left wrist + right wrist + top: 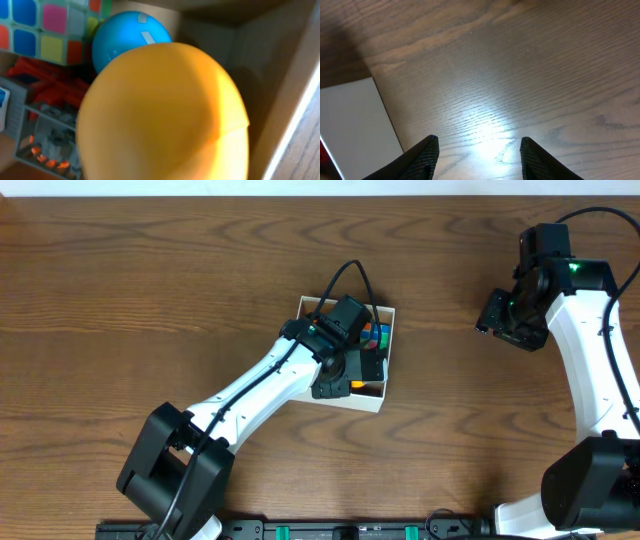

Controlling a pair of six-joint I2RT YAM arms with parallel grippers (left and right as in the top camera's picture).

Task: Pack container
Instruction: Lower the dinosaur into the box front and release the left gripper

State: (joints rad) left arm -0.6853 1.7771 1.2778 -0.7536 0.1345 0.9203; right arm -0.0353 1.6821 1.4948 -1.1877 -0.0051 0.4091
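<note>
Container (391, 358) sits just right of centre in the overhead frame, on the wooden counter (150, 270), with the left arm reaching into it. Nearest the left wrist camera, an orange egg-shaped toy (165, 115) fills most of the frame. Behind it lie a blue ball (125, 37), a puzzle cube (45, 27) at upper left and a red toy (55, 85) at left, with the brown inner wall at right. The left fingers (355, 370) are over the box's lower right part, but no view shows whether they are apart or clamped on the orange toy, so I cannot tell. This looks like the placing step: the toy is inside the walls, low in the corner. The next move probably calls for making sure the toy is let go, then lifting straight up so nothing is dragged out. Farther off, at the right of the overhead frame, the right fingers (422, 157) hang apart over bare counter, holding nothing.
</note>
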